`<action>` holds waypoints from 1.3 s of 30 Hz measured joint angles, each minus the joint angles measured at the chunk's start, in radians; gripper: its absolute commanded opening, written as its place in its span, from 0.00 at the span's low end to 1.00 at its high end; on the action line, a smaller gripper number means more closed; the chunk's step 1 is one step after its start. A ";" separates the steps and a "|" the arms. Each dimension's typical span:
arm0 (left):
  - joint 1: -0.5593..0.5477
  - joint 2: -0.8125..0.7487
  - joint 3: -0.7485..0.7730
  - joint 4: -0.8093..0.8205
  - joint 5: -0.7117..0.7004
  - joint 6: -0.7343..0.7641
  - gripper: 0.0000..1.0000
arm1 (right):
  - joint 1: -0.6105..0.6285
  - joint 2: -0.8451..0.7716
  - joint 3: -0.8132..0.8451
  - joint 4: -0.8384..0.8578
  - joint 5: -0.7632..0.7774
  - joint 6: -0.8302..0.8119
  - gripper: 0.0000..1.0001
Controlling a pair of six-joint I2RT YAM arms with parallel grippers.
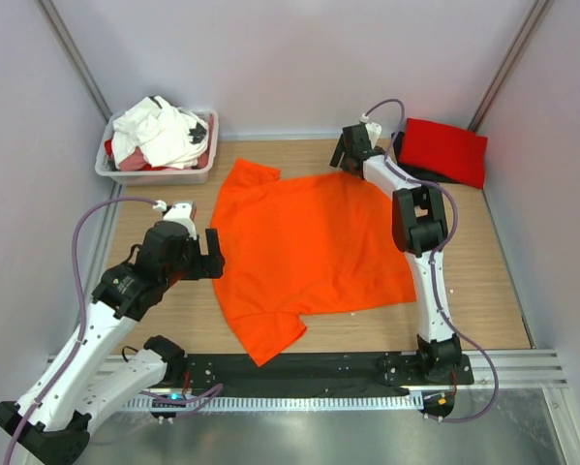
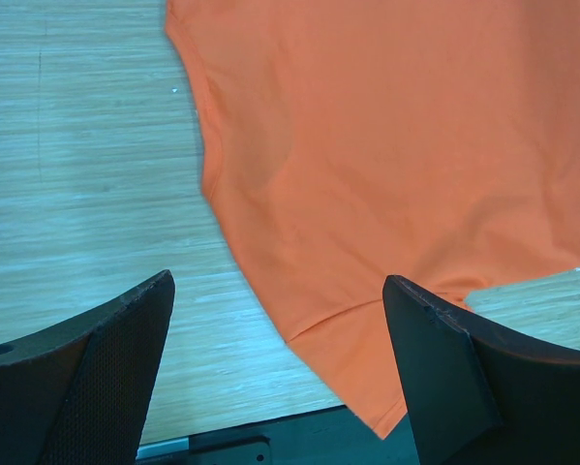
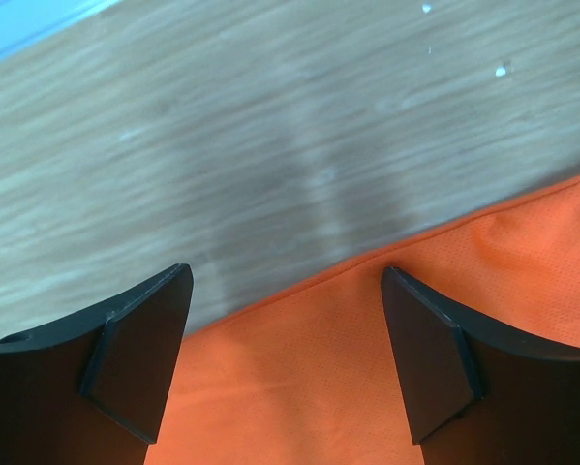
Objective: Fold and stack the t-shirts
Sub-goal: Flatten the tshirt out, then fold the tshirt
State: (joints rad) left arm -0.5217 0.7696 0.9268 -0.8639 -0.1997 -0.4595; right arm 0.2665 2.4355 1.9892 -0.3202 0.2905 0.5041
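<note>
Top external view, from left to right: a white tub (image 1: 106,167) sits in the upper left of the frame on the wooden desk (image 1: 483,291), heaped with crumpled white shirts (image 1: 159,131); scraps of red and black cloth show among them. Below and to the right of the tub, the left fingers (image 1: 214,266) are spread wide and hold nothing, poised just beside the left hem of the orange t-shirt (image 1: 309,242). That shirt lies unfolded and mostly flat across the middle of the desk, one sleeve pointing to the upper left and the other to the lower centre, where it reaches the dark strip along the near edge. At the shirt's upper right edge the right fingers (image 1: 346,153) are spread apart as well, gripping nothing. In the upper right of the frame a folded red shirt (image 1: 444,150) rests on a folded black cloth, apart from the orange one.

Left wrist view: the left fingers (image 2: 106,368) stand wide at the bottom of the frame, the orange t-shirt (image 2: 386,145) filling the upper right, bare desk (image 2: 76,145) on the left.

Right wrist view: the right fingers (image 3: 135,358) are parted above the orange t-shirt (image 3: 299,407), whose edge runs diagonally across the lower frame; bare desk (image 3: 270,145) fills the rest.
</note>
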 measured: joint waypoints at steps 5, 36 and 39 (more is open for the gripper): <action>0.003 0.005 0.000 0.000 -0.003 0.000 0.89 | 0.000 0.034 0.058 0.001 0.027 0.021 0.86; -0.945 0.353 -0.293 0.048 -0.082 -0.863 0.72 | 0.000 -1.365 -0.924 -0.294 0.020 0.001 0.88; -0.985 0.475 -0.242 0.085 -0.096 -0.893 0.70 | 0.000 -1.398 -0.983 -0.335 -0.010 0.025 0.87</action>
State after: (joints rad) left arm -1.5063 1.2446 0.6849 -0.7792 -0.2958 -1.3525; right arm 0.2665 1.0374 1.0058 -0.6556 0.2810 0.5289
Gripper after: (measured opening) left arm 0.713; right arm 0.874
